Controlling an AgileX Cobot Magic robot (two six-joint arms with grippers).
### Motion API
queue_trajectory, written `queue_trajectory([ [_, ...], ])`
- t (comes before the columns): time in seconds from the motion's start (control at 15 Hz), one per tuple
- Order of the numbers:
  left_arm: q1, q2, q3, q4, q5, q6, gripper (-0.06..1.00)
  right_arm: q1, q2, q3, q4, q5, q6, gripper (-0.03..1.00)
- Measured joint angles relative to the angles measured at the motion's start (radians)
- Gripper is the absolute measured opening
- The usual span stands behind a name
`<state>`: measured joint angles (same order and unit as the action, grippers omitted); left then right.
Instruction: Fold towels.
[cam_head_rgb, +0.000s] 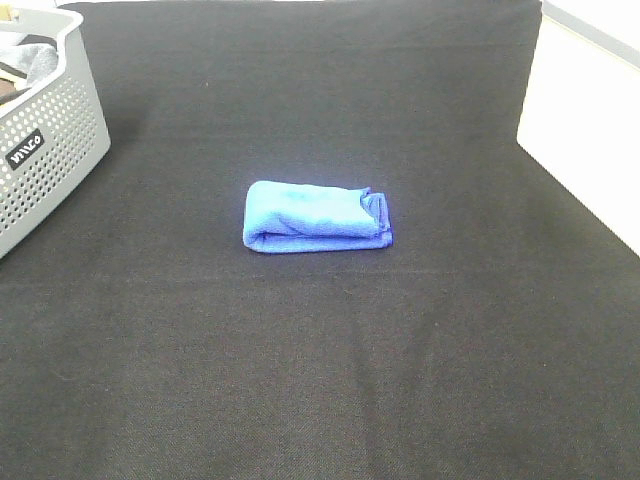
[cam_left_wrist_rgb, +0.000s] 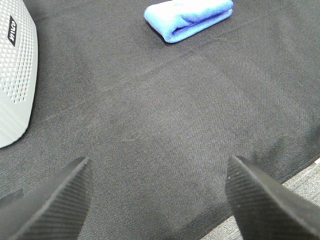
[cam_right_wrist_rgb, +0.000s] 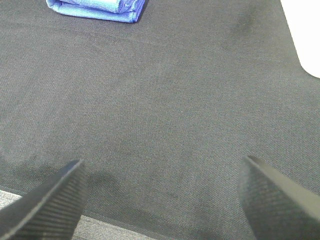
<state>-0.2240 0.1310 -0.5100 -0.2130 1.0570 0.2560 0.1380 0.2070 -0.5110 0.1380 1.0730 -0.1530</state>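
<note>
**Inspector:** Nearest the lenses are the claws themselves. Left gripper (cam_left_wrist_rgb: 157, 197) has its jaws spread wide with nothing between them, only black cloth below. Right gripper (cam_right_wrist_rgb: 162, 197) is the same: wide apart, empty.

**Assistant:** And the towel?

**Inspector:** One blue towel (cam_head_rgb: 318, 216), lying near the middle of the black table cover (cam_head_rgb: 320, 380), well apart from both claws. It is folded into a compact rectangle, with a rounded fold along one long side and layered edges stacked at the right-hand end. Both wrist views catch it only at the far edge of their frames (cam_left_wrist_rgb: 190, 19) (cam_right_wrist_rgb: 97, 9).

**Assistant:** Why are the arms so far back?

**Inspector:** My judgement: the folding looks finished, or close to it, and the arms are parked at the near edge so the high camera sees the bundle unobstructed.

**Assistant:** Anything else on the table?

**Inspector:** A grey perforated basket (cam_head_rgb: 45, 170) at the far left corner, with some grey fabric inside, possibly stock for folding or a place for finished pieces. I cannot tell which.

**Assistant:** Any markings?

**Inspector:** A small dark label (cam_head_rgb: 25, 148) with white lettering on the basket wall, too small to read with confidence. No tag or writing visible on the towel.
</note>
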Motion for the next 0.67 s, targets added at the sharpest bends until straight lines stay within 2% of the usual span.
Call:
queue_trajectory([
  [0.27, 0.028, 0.0, 0.0, 0.0, 0.0, 0.0, 0.71, 0.0, 0.0, 0.0, 0.0, 0.0, 0.0, 0.78],
  [0.47, 0.159, -0.006, 0.0, 0.0, 0.0, 0.0, 0.71, -0.006, 0.0, 0.0, 0.002, 0.0, 0.0, 0.78],
  [0.6, 0.233, -0.055, 0.0, 0.0, 0.0, 0.0, 0.71, -0.089, -0.013, 0.0, 0.005, 0.0, 0.0, 0.78],
  [0.67, 0.24, -0.09, 0.0, 0.0, 0.0, 0.0, 0.71, -0.123, -0.032, 0.0, 0.005, 0.0, 0.0, 0.78],
])
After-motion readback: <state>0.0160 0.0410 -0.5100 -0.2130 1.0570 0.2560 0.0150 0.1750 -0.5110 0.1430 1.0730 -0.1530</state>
